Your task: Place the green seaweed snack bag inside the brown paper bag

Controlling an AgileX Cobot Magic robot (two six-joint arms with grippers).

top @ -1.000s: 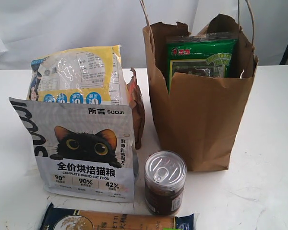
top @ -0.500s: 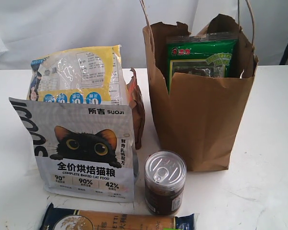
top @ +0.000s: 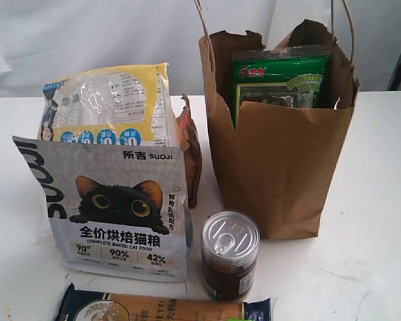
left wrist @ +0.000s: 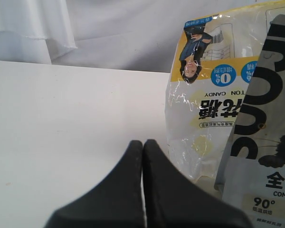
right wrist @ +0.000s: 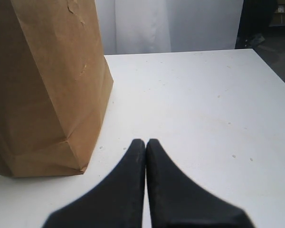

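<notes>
The green seaweed snack bag stands upright inside the brown paper bag, its top half showing above the torn rim. In the right wrist view the brown paper bag stands on the white table, a little ahead of and to one side of my right gripper, which is shut on nothing. My left gripper is also shut and empty, well above the table beside the yellow-and-clear bag. Neither gripper shows in the exterior view.
A grey cat-food pouch stands front left, with the yellow-and-clear bag behind it. A tin can sits before the paper bag, and a flat packet lies at the front edge. The white table is bare at the right.
</notes>
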